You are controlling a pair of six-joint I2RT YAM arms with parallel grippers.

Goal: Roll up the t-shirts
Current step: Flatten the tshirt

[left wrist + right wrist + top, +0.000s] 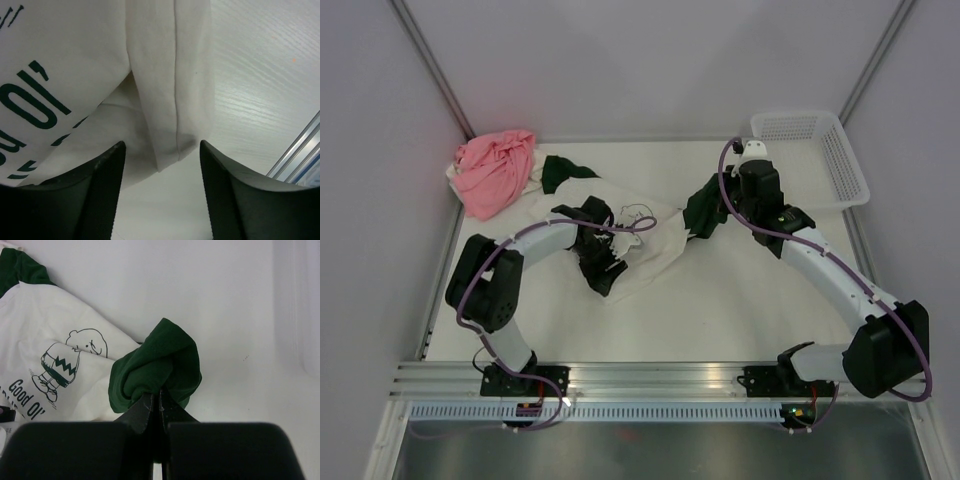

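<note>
The white t-shirt [655,235] with dark green cartoon print and lettering lies spread in the middle of the table. My left gripper [601,270] is open just over its near hem. In the left wrist view a folded hem corner [167,145] lies between the open fingertips [112,165] of my left gripper [162,192]. My right gripper [706,214] is shut on a bunch of dark green cloth [160,360] at the tee's right edge. More dark green cloth [560,172] shows at its far left. A pink t-shirt [498,170] lies crumpled in the far left corner.
A white mesh basket [847,172] stands at the far right, behind my right arm. Pale cloth [454,178] peeks out under the pink heap. Grey walls close in the left, right and back. A metal rail [660,378] runs along the near edge.
</note>
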